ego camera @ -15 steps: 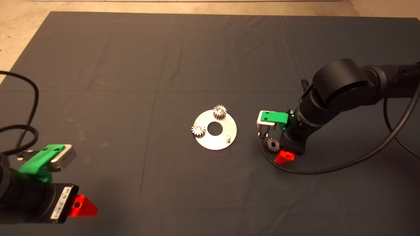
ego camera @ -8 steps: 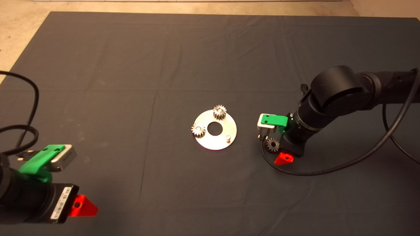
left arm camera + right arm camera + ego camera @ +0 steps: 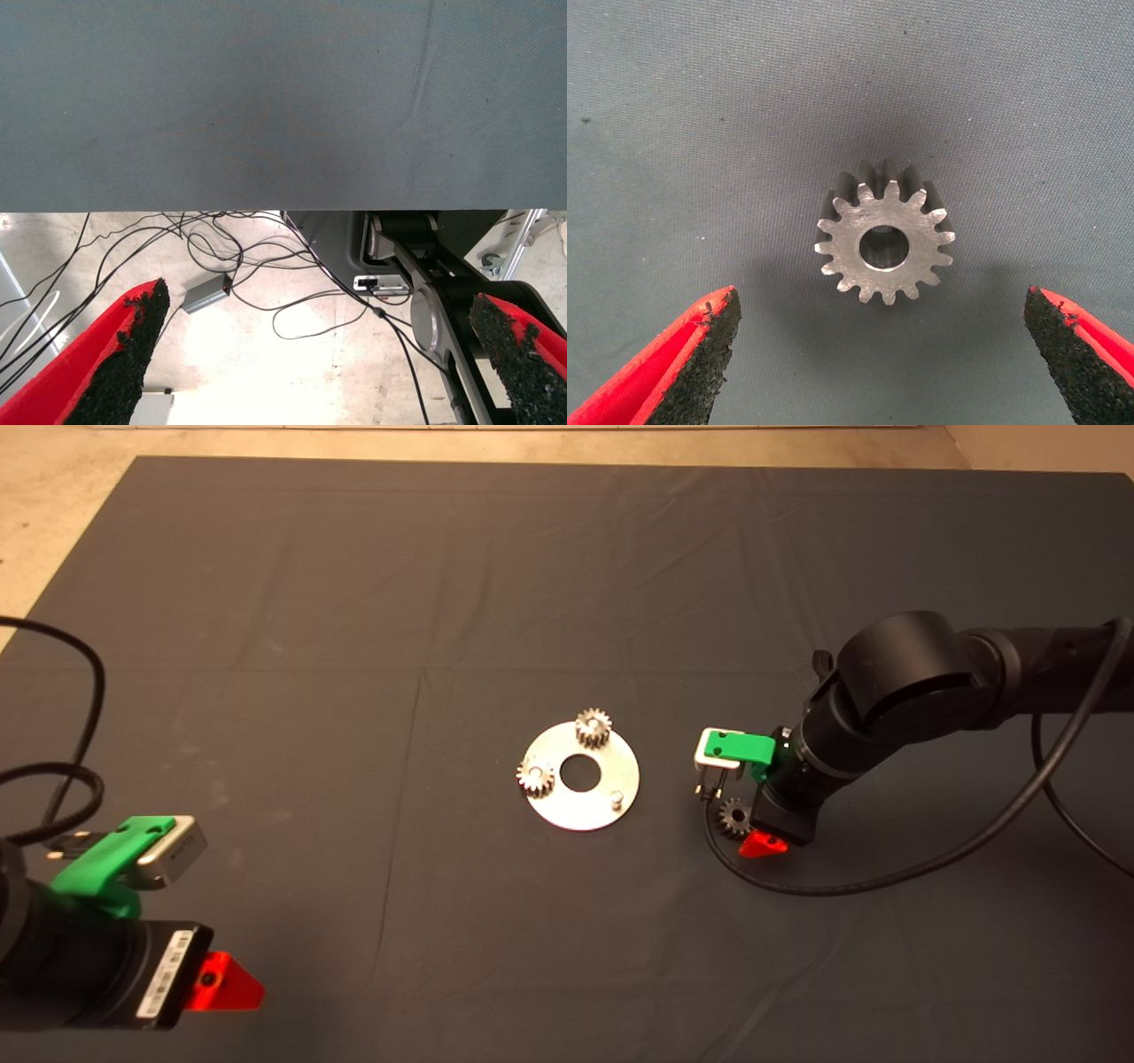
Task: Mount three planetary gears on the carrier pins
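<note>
A shiny round disc [image 3: 580,793] lies mid-mat. Two planetary gears [image 3: 594,728] [image 3: 536,776] sit on two of its carrier pins. The third pin [image 3: 617,799] stands bare at the disc's near right. A third gear [image 3: 732,817] [image 3: 885,242] lies flat on the mat to the right of the disc. My right gripper [image 3: 746,825] [image 3: 879,354] hangs straight over this gear, open, its fingers [image 3: 700,354] wide on either side and not touching it. My left gripper [image 3: 213,981] [image 3: 319,354] is parked at the lower left, open and empty.
A black cable [image 3: 886,881] loops on the mat under the right arm. The left wrist view looks past the mat edge [image 3: 266,208] at floor cables [image 3: 292,310]. Bare floor [image 3: 53,505] shows beyond the mat's far left corner.
My right gripper has come down lower over the loose gear and drifted slightly. The gear, the disc and the left arm have not moved.
</note>
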